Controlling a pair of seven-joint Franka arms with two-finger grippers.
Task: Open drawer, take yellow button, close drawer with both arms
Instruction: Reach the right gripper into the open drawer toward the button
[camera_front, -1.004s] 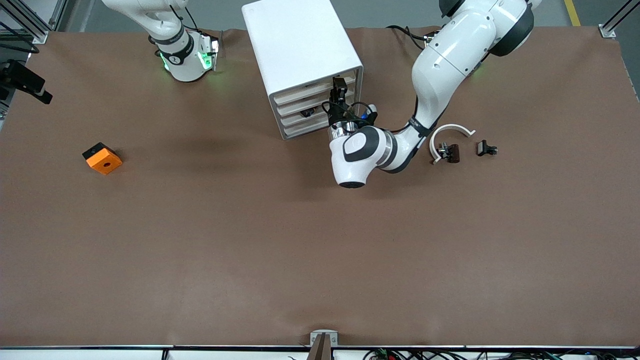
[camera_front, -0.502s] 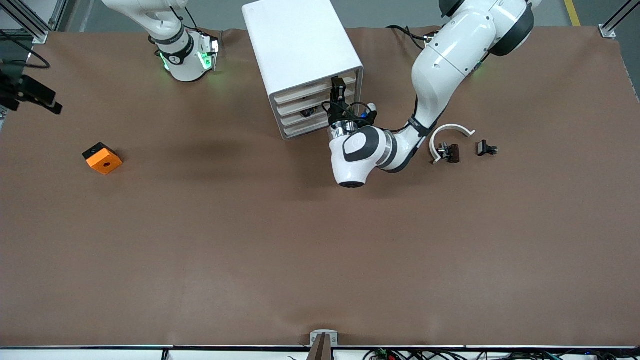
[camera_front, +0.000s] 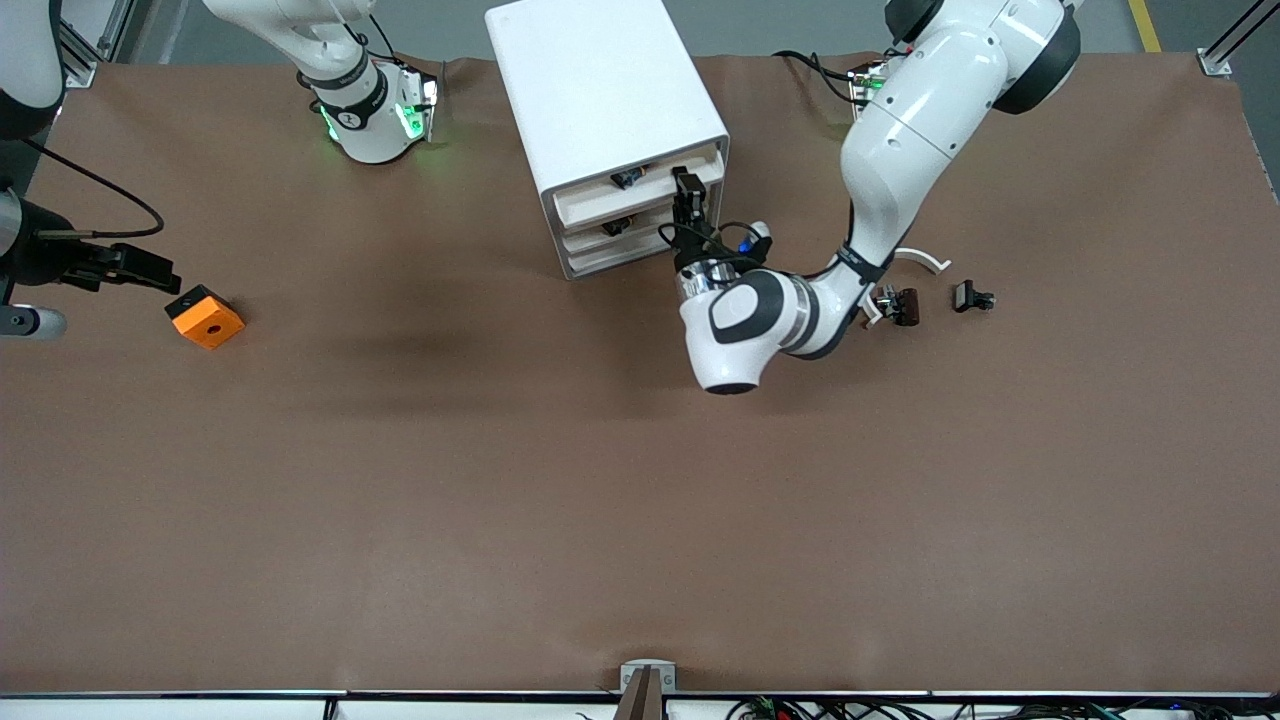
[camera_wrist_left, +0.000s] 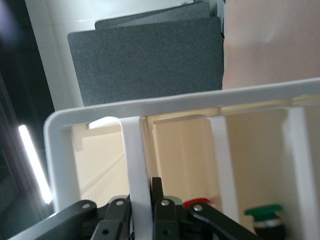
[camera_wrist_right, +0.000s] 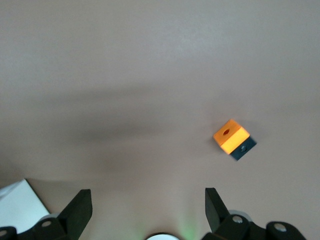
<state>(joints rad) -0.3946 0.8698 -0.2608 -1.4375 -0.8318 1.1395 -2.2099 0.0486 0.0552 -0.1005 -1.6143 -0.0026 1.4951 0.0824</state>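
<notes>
The white cabinet (camera_front: 600, 90) stands near the robots' bases. Its top drawer (camera_front: 640, 195) is pulled out a little. My left gripper (camera_front: 688, 197) is shut on a white slat of the drawer's slotted front (camera_wrist_left: 175, 102); in the left wrist view the gripper (camera_wrist_left: 142, 200) pinches that slat. A tiny dark thing with an orange touch, which looks like the button (camera_front: 627, 178), lies in the opened drawer. My right gripper (camera_front: 158, 277) hangs open over the table at the right arm's end, beside an orange cube (camera_front: 205, 317). It (camera_wrist_right: 147, 200) holds nothing.
The orange cube (camera_wrist_right: 232, 138) has a dark hole and a dark base. A white curved piece (camera_front: 925, 260) and two small black clips (camera_front: 898, 304) (camera_front: 972, 296) lie toward the left arm's end. Another small dark item (camera_front: 615, 228) shows in the second drawer.
My left gripper closed on the slat and drew the top drawer out toward the front camera. The right arm swung in over the table and now hangs beside the orange cube.
</notes>
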